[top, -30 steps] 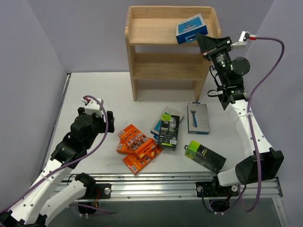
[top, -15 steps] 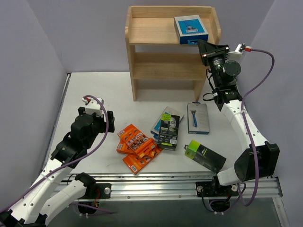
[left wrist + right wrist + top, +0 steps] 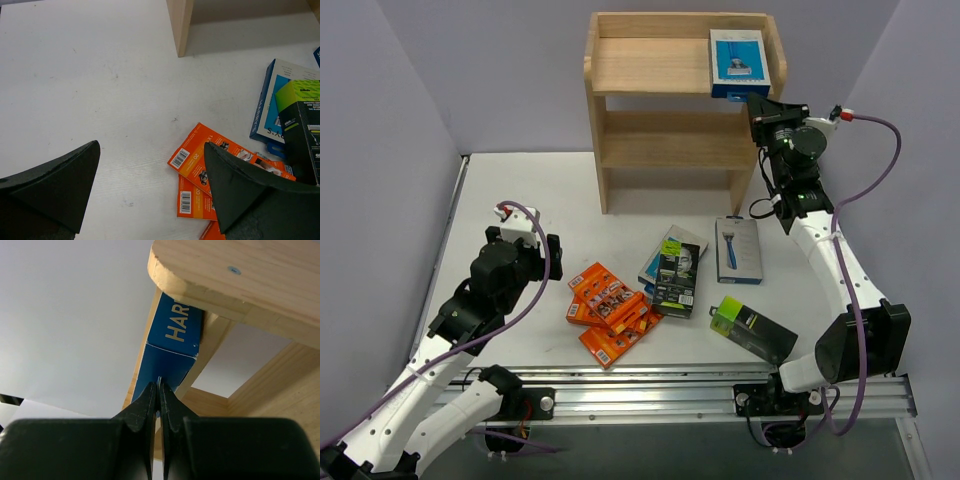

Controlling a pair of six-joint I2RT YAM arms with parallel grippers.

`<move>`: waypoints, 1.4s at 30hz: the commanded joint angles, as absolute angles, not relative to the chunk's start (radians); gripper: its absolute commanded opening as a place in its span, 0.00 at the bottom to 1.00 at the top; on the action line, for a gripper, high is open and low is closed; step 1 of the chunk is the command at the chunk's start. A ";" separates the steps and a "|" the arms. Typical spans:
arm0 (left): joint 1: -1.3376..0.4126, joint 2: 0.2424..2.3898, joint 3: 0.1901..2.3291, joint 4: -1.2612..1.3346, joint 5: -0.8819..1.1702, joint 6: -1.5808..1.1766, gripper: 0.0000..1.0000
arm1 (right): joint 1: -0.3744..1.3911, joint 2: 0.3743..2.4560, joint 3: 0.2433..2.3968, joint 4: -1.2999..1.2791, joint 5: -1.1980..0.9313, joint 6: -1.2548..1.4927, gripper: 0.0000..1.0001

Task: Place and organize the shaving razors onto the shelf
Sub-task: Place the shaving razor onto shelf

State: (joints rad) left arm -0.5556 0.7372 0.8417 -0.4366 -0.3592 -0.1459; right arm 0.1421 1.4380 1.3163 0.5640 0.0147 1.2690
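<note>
The shelf (image 3: pixel 640 62) stands at the back of the table (image 3: pixel 520 190). It has three levels. The shaving razors belong on it.

One blue box (image 3: pixel 739 60) lies flat at the right end of the top level. Its front end sticks out a little past the edge. It probably needs one more push to sit fully in.

The right gripper (image 3: pixel 758 103) is up at that front end. Its two fingers are pressed tight on the blue tab there. In the right wrist view, the gripper tip (image 3: pixel 159 382) sits right against the end of the blue box (image 3: pixel 172 345), beside the wooden side panel (image 3: pixel 250 280). It looks like a closed tip grabbing the box by its tab.

The other razors lie on the table, in front of the shelf. There is a second blue box (image 3: pixel 738 250) lying flat, and two black and green boxes (image 3: pixel 676 275). One of those rests on top of a third blue box (image 3: pixel 658 262).

A pile of orange packs (image 3: pixel 610 310) sits to their left.

The left gripper (image 3: pixel 525 245) hovers near the orange packs. Its fingers are spread wide and hold nothing.
</note>
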 commanded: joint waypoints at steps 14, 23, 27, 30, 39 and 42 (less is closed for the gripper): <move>-0.561 0.741 0.839 -0.397 -0.365 -0.149 0.94 | 0.129 1.482 1.390 0.555 0.113 1.302 0.00; -0.561 0.742 0.839 -0.397 -0.368 -0.147 0.94 | 0.114 1.496 1.404 0.555 0.109 1.310 0.00; -0.561 0.744 0.841 -0.397 -0.367 -0.147 0.94 | 0.101 1.505 1.410 0.552 0.098 1.315 0.00; -0.561 0.744 0.839 -0.397 -0.370 -0.149 0.94 | 0.091 1.509 1.411 0.554 0.087 1.327 0.00; -0.560 0.749 0.841 -0.399 -0.374 -0.146 0.94 | 0.086 1.539 1.437 0.577 0.057 1.310 0.00; -0.561 0.750 0.841 -0.397 -0.377 -0.146 0.94 | 0.086 1.548 1.450 0.580 0.051 1.313 0.00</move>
